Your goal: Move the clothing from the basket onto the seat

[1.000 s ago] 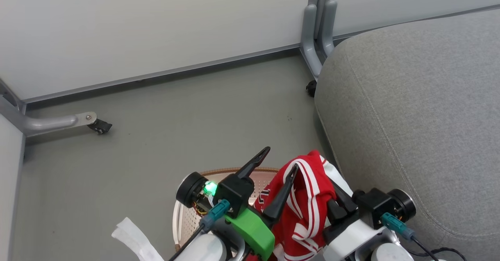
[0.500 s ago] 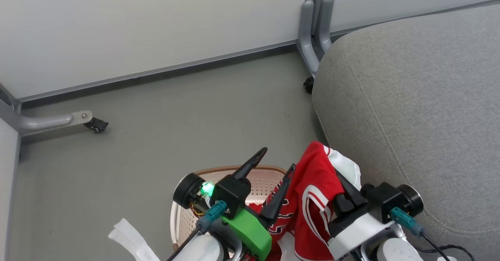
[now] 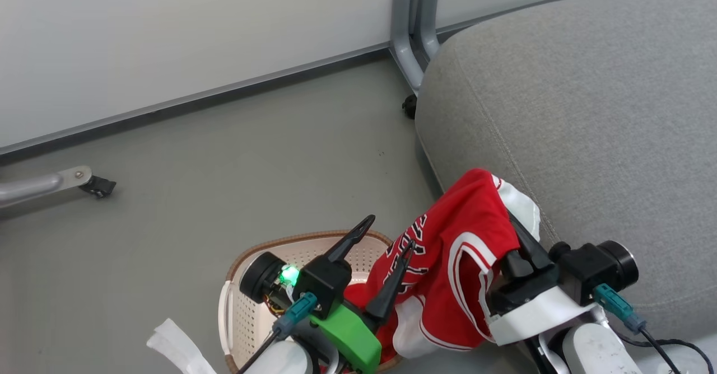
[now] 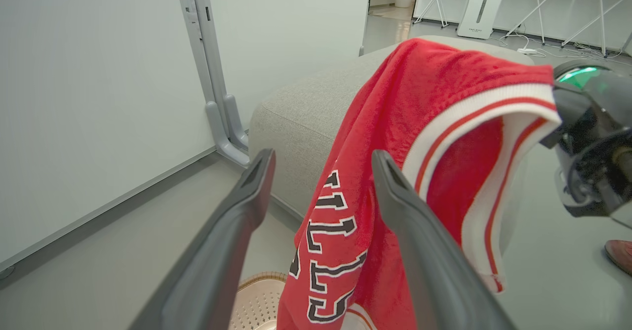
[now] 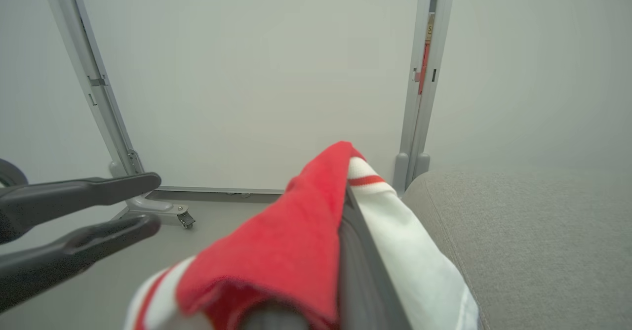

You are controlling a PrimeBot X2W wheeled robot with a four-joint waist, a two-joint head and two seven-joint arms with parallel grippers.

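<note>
Red BULLS jersey (image 3: pixel 448 251): soft, light, limp knit, likely best pinched at a bunched fold; it hung from the right gripper (image 3: pixel 518 237), clamped on it, over the basket (image 3: pixel 246 253)'s right rim beside the seat (image 3: pixel 560 111)'s edge; left gripper (image 3: pixel 390 232) gaped empty.

Dark, white-outlined block letters (image 4: pixel 330 231) run down the red jersey (image 4: pixel 424 98) in the left wrist view. Two L's and what looks like an S can be made out; the rest is lost in folds. The logo on the white stand (image 4: pixel 483 9) far behind is too small to read.
</note>
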